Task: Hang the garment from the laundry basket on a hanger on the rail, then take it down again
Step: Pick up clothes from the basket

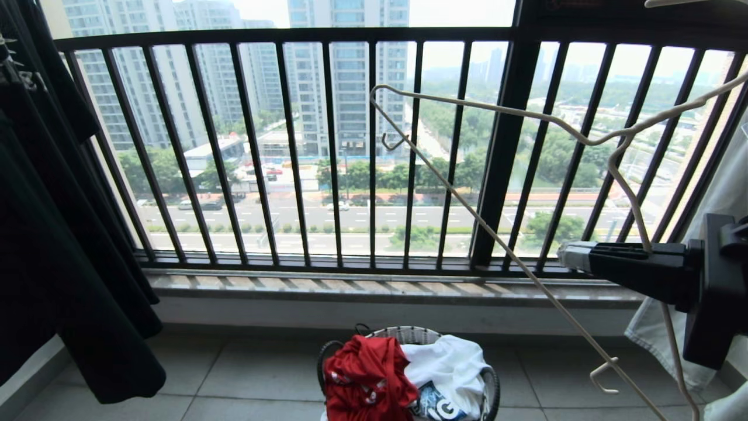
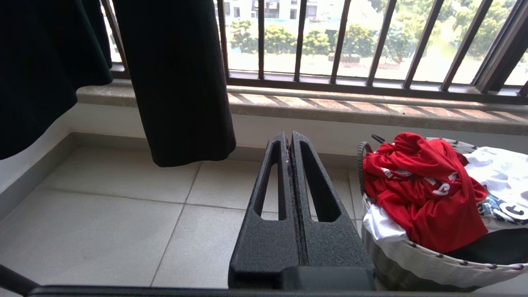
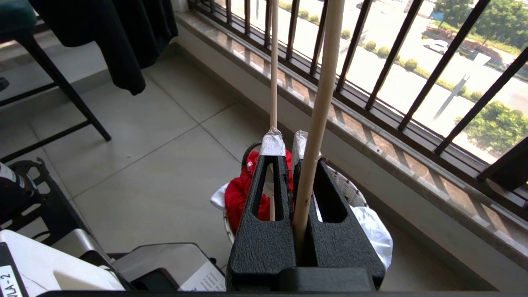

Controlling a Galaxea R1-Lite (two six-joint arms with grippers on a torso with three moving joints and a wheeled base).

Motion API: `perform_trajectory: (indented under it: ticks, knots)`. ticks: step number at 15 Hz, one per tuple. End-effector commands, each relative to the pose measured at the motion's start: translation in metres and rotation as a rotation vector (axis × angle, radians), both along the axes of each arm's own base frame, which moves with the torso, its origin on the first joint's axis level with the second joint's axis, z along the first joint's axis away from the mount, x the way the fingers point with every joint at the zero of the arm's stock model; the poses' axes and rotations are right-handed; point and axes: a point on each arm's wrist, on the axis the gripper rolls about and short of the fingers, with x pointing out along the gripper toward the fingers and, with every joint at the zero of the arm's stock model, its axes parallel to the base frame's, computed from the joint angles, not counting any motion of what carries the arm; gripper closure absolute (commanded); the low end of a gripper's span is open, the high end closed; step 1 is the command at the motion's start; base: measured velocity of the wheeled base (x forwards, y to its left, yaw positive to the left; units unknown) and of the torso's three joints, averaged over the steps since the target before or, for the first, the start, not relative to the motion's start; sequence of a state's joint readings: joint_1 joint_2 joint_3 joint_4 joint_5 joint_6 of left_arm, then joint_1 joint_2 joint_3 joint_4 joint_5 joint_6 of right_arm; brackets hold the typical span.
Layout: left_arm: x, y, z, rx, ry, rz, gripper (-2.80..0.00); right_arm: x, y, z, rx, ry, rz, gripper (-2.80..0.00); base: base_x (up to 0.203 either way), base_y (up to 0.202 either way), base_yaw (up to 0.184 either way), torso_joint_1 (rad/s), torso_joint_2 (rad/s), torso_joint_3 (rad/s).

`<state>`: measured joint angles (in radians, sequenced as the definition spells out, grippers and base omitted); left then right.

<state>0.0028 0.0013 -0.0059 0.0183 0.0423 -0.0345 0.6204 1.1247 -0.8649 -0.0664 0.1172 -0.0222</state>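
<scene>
Right gripper (image 1: 570, 255) clamped on the hanger (image 1: 497, 234); garment (image 1: 365, 377) in the laundry basket (image 1: 409, 334).

Right fingers pinch one pale hanger wire near their base, hanger held tilted in front of the black barred railing (image 1: 333, 146). Left gripper (image 2: 288, 142) pressed together on nothing, low beside the basket, over pale floor tiles (image 2: 123, 222). Red garment heaped at the basket's left side, touching a white T-shirt (image 1: 453, 365). Stone sill (image 1: 350, 286) runs under the railing. Dark clothes (image 1: 64, 263) hang at left; open tile between them and the basket.
</scene>
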Motion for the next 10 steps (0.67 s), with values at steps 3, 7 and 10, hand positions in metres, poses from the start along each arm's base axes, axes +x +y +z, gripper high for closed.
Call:
perform_trajectory:
  ticks: [3,7,10]
  knots:
    - [0.0,0.0,0.0001,0.002,0.0,0.0,0.0,0.0024,-0.004,0.0002,0.002,0.0,-0.029,0.0,0.0,0.0,0.0,0.0,0.0,0.0]
    - [0.0,-0.0001,0.0001,-0.002,0.0,-0.004,0.0,0.0054,-0.0081,0.001,0.005,0.0,-0.056,0.0,0.0,0.0,0.0,0.0,0.0,0.0]
    - [-0.0001,-0.0001,0.0001,-0.002,0.002,-0.007,0.0,0.0038,-0.0091,0.0021,0.008,-0.006,-0.056,0.0,0.0,0.0,0.0,-0.001,0.0,-0.075]
